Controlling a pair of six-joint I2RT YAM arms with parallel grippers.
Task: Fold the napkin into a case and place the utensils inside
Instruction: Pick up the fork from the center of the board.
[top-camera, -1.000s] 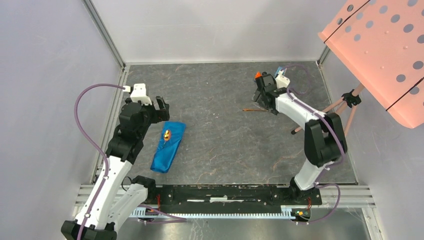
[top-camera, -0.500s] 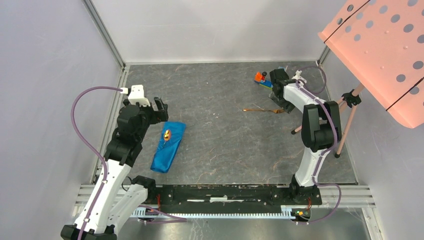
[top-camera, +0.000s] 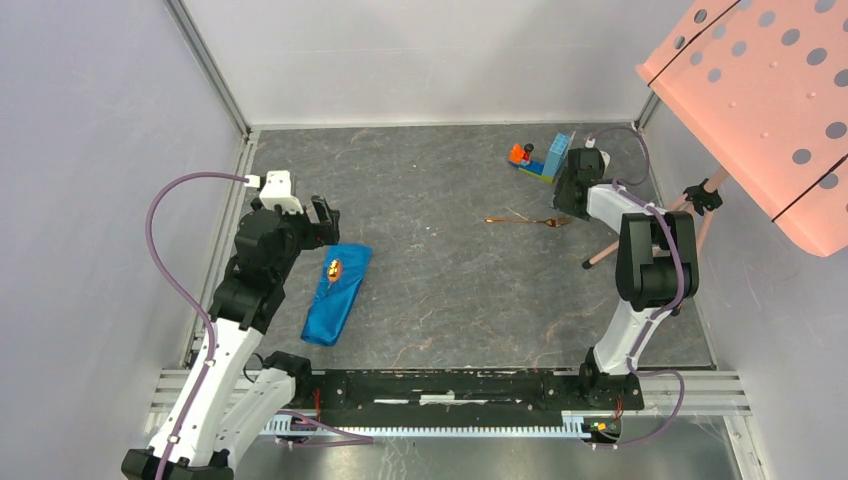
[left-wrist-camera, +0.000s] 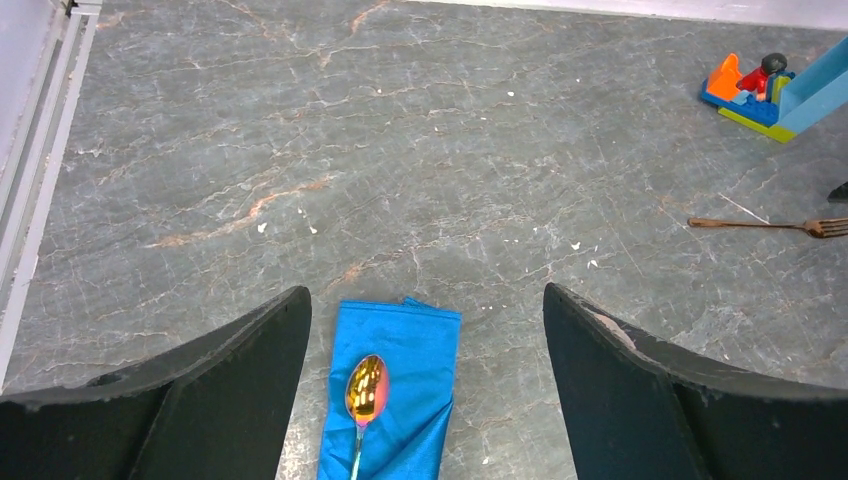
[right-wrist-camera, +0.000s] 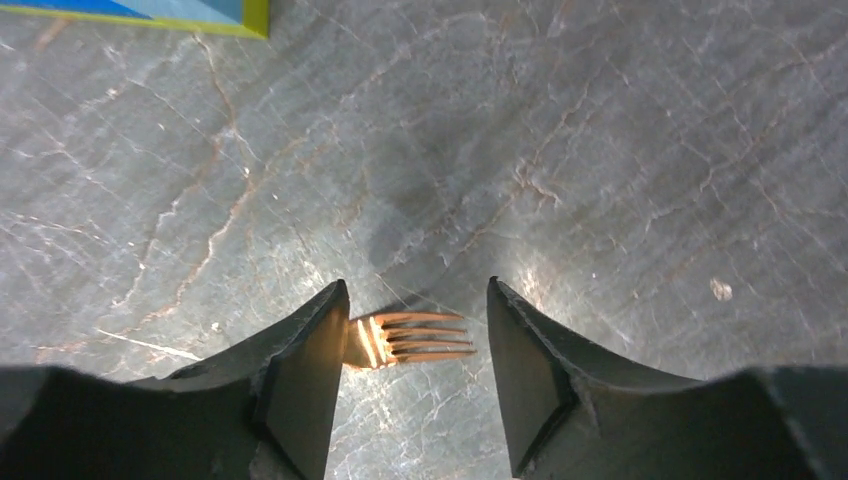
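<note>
The napkin (top-camera: 337, 293) is folded into a narrow bright blue case on the left of the table, with a copper-gold spoon (top-camera: 334, 268) lying on its far end. In the left wrist view the spoon (left-wrist-camera: 366, 388) rests on the napkin (left-wrist-camera: 410, 400) between the wide-apart fingers of my left gripper (left-wrist-camera: 425, 300), which hovers open above it. A copper fork (top-camera: 527, 220) lies on the bare table at the right. My right gripper (right-wrist-camera: 417, 290) stands low over the fork's tines (right-wrist-camera: 415, 337), jaws partly narrowed. The left finger is at the fork's neck and a gap remains on the right.
An orange-and-blue toy block piece (top-camera: 540, 160) stands at the back right, just beyond my right gripper (top-camera: 562, 212). A pink perforated board (top-camera: 760, 90) on a thin stand (top-camera: 690, 215) overhangs the right side. Walls enclose the table, and a metal rail (top-camera: 450, 400) runs along the near edge.
My right arm has swung right, off the toy block, and come down over the fork's head with its jaws narrowing. The left arm and napkin have barely moved.
</note>
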